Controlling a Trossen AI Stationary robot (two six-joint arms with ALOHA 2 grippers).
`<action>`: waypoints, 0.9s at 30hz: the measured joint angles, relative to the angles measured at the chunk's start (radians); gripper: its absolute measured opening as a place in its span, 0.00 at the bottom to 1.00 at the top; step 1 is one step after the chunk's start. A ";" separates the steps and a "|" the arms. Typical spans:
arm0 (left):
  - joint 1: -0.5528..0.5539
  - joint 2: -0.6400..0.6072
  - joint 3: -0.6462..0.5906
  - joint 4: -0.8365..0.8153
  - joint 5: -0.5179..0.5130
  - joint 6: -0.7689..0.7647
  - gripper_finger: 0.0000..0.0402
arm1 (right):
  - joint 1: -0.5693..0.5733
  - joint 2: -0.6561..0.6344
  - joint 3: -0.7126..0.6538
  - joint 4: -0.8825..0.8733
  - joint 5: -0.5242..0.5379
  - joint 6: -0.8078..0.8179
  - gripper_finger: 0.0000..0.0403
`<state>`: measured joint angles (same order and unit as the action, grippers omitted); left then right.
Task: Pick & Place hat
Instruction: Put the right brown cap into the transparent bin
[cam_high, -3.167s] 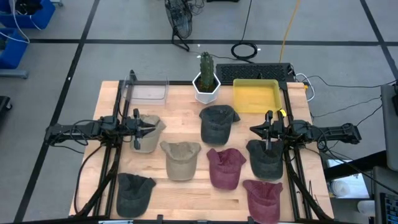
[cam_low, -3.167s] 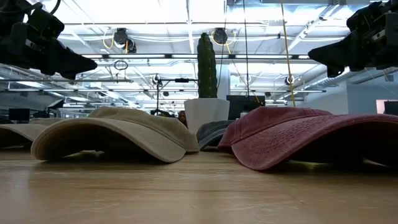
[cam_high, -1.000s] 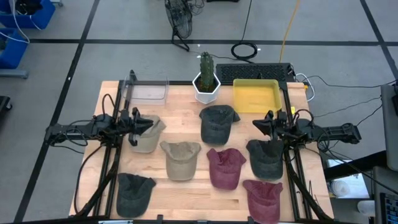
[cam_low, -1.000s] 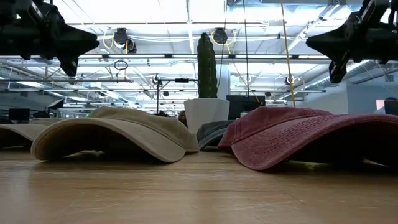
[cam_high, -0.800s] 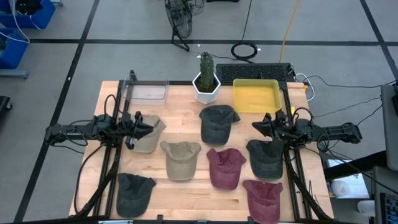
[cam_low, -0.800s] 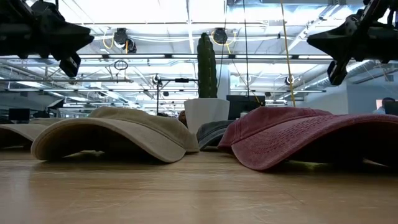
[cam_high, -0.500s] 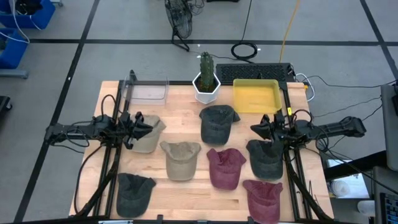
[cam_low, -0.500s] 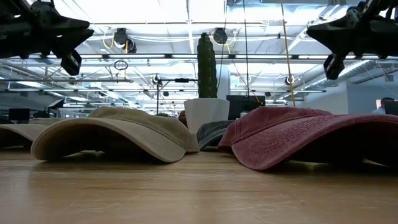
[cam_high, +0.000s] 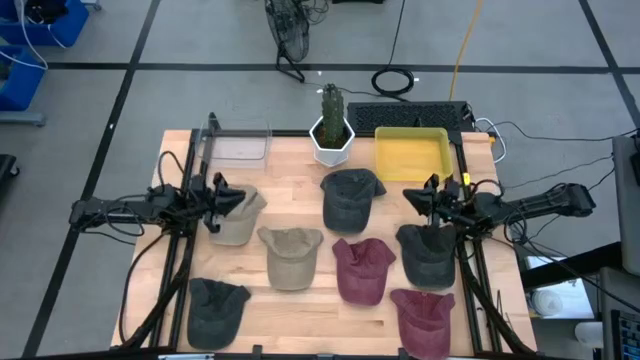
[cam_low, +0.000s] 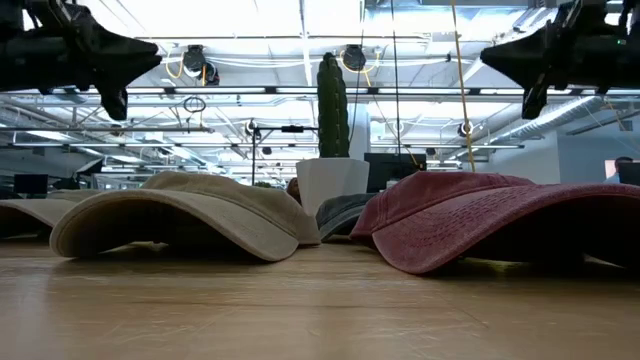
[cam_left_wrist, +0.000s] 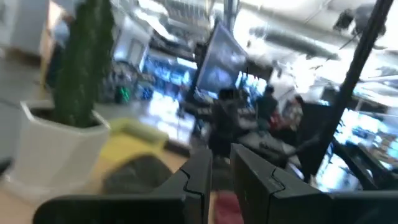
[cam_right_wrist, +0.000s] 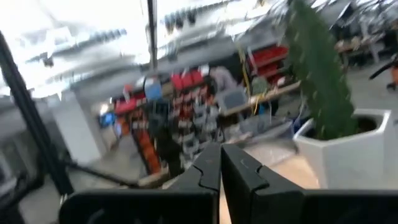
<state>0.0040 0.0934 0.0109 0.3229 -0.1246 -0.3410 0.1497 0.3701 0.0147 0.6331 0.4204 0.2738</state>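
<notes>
At centre-left, the left gripper (cam_high: 222, 200) hovered over a tan hat (cam_high: 237, 213), fingers pressed nearly together. At centre-right, the right gripper (cam_high: 420, 199) hung above a dark grey hat (cam_high: 428, 253), fingers pressed together.

Right gripper (cam_high: 424, 197) now slightly farther toward the yellow tray (cam_high: 411, 154), left gripper (cam_high: 216, 200) raised and turned
</notes>
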 joint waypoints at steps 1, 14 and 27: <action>0.000 0.007 0.000 0.022 0.018 -0.021 0.16 | 0.000 0.014 0.000 0.007 -0.005 0.004 0.01; -0.100 0.207 0.002 0.267 0.053 0.061 0.16 | 0.003 0.207 0.063 0.096 -0.059 -0.045 0.01; -0.220 0.508 0.092 0.339 -0.024 0.205 0.16 | 0.003 0.349 0.074 0.227 -0.059 -0.133 0.01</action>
<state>-0.2157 0.6017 0.1024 0.6624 -0.1489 -0.1360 0.1524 0.7191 0.0887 0.8602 0.3611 0.1406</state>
